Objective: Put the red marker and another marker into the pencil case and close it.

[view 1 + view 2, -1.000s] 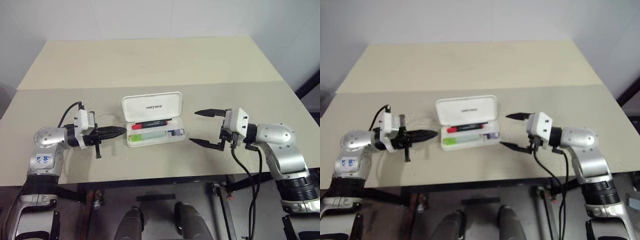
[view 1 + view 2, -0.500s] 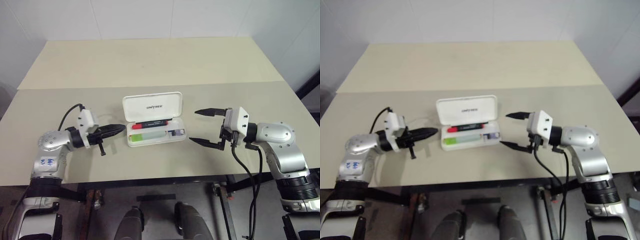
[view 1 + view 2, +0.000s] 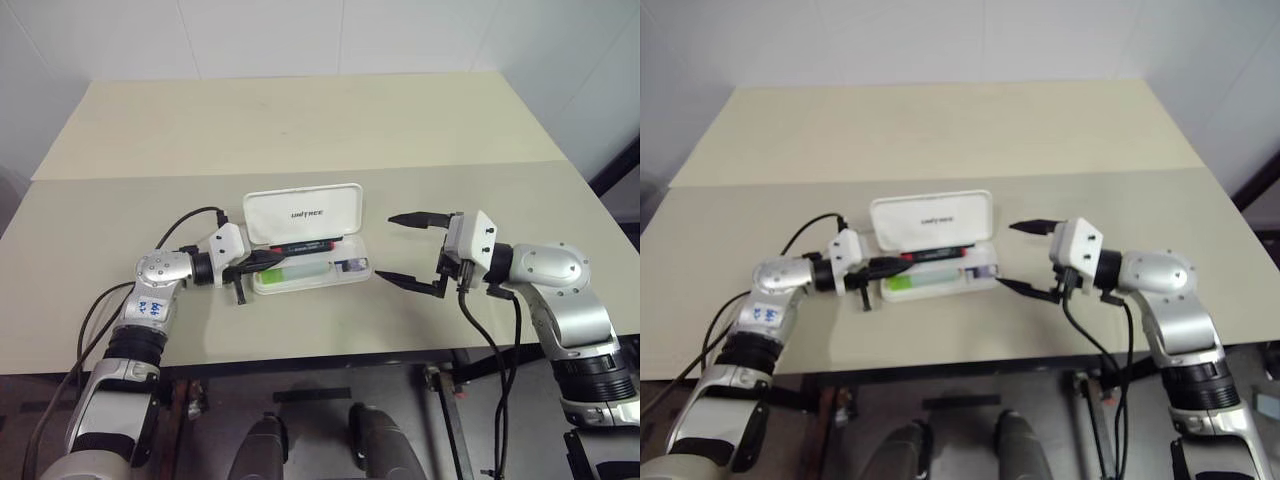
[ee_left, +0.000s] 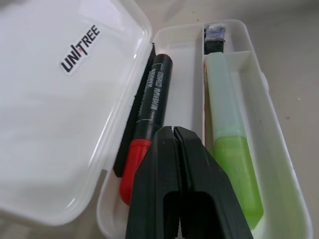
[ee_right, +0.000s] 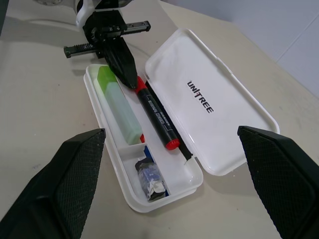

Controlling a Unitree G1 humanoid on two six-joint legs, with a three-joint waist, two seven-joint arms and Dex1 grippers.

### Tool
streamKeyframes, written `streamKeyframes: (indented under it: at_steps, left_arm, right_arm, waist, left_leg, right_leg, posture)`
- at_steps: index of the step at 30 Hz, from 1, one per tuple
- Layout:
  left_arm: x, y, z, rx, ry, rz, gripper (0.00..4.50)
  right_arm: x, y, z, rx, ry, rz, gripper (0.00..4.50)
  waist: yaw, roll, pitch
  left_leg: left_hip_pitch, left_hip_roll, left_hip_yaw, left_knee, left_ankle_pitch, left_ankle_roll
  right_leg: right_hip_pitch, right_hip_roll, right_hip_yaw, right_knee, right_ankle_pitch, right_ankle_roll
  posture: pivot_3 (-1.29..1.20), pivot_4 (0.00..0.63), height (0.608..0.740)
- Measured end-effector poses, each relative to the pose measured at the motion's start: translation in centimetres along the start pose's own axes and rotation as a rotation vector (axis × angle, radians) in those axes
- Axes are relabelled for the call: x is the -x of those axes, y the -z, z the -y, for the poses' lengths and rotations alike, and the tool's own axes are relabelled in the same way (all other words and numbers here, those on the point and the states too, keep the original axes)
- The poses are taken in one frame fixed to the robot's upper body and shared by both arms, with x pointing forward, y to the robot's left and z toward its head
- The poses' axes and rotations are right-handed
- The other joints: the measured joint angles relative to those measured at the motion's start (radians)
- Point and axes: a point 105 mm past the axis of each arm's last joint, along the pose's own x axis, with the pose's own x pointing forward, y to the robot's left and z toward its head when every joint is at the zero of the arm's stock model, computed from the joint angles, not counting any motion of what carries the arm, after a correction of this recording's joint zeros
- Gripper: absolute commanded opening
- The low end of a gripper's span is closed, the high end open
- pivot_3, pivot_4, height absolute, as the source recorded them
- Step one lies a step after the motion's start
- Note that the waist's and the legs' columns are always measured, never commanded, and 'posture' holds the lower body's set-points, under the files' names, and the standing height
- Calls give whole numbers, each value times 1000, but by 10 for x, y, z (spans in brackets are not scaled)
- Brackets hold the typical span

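Reaching over the left end of the white hard-plastic pencil case (image 3: 310, 262), the left tool (image 3: 272, 259) has its two black fingers pressed flat together and pinches nothing; the joined tips hang just above the red cap of the slim black-barrelled red marker (image 4: 149, 122), and whether they touch it cannot be told. The right tool (image 3: 403, 248) sits just off the case's right end with its fingers spread wide, one on the far side and one on the near side, holding nothing and touching nothing.

The case lies open at the middle of the pale beige surface (image 3: 300, 120), its smooth rounded-corner lid (image 5: 209, 102) tipped back on the far side with dark lettering showing. The red marker lies lengthwise in the tray along the hinge side, its printed barrel matte. Beside it on the near side lies the chunky translucent pale green highlighter (image 4: 230, 144), its lime-green cap toward the left. A small dark grey block (image 5: 149, 179) fills a walled-off compartment at the tray's right end.
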Motion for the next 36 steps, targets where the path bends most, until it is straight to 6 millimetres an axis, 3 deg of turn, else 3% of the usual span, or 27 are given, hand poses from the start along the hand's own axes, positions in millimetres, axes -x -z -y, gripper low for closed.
streamKeyframes:
  at_steps: [13,36]
  left_arm:
    - [6,-9,18,-88,172,60,31]
    - [24,-7,23,-199,160,101,31]
  right_arm:
    - [0,1,-3,-17,26,-4,4500]
    - [-9,2,-7,-35,25,23,4500]
  waist:
    - [1,0,0]
    - [1,0,0]
  left_leg:
    - [0,0,0,0,0,0]
    - [0,0,0,0,0,0]
  right_leg:
    - [0,0,0,0,0,0]
    - [0,0,0,0,0,0]
  posture:
    - [0,150,740]
    - [0,150,740]
